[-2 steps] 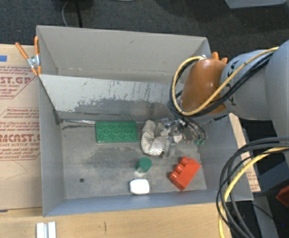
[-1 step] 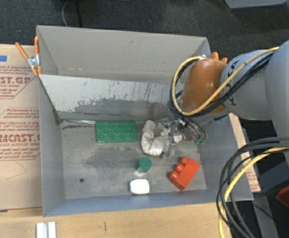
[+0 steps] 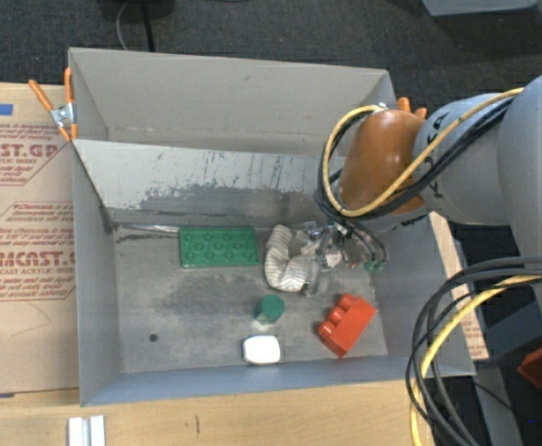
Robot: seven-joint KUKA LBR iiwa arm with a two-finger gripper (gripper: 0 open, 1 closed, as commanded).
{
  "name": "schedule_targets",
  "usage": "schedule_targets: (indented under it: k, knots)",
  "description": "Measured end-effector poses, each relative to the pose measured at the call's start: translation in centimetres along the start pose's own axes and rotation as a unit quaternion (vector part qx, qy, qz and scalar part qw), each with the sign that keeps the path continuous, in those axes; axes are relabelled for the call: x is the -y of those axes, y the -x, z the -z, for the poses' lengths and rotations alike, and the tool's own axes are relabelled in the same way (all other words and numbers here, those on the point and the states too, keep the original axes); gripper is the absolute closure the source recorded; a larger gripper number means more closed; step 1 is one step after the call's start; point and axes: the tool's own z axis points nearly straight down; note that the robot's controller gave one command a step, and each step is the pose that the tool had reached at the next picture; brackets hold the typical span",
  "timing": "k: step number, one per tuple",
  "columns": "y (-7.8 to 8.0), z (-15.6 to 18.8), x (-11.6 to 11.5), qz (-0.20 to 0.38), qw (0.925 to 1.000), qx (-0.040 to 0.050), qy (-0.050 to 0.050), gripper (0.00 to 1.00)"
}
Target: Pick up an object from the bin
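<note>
Crumpled grey-white wad [image 3: 287, 258] sits mid-bin, a bit right of centre, on the bin [image 3: 150, 295] floor. Gripper [image 3: 331, 251] is low, immediately on its right side, and looks to be touching the wad's right edge or overlapping it. Can't tell whether the gripper is spread, closed, or pinching anything: the tip is lost in clutter under the orange wrist cover [image 3: 382, 161]. So I'm not calling it a hold.

Key relation: the wad lies to the left of the gripper, at about the same near/far position. Its long axis runs roughly far-to-near, with the near end leaning slightly right. My read is that a grasp has to straddle the short, left-right width, so the tip needs to be further left, over the wad's middle, rather than on its flank.

Neighbours:
- green flat studded plate [image 3: 218, 247]: left of the wad, just beside it or touching, long axis left-right
- small green round piece [image 3: 271, 308]: near side of the wad, close
- red brick [image 3: 347, 323]: near and slightly right of the gripper, apart from it
- white oval piece [image 3: 262, 349]: by the near wall, well clear

Risk, as a judgement: shifting left could nudge the wad into the green plate. The wad looks soft and irregular, so the pinch may deform it or catch only a fold.
</note>
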Motion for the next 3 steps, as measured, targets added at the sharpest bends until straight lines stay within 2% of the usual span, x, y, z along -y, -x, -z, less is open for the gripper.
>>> schedule_targets:
  k: [3]
  knots:
    - [0.01, 0.01, 0.01, 0.0, 1.0, 0.0001, 0.0, 1.0]
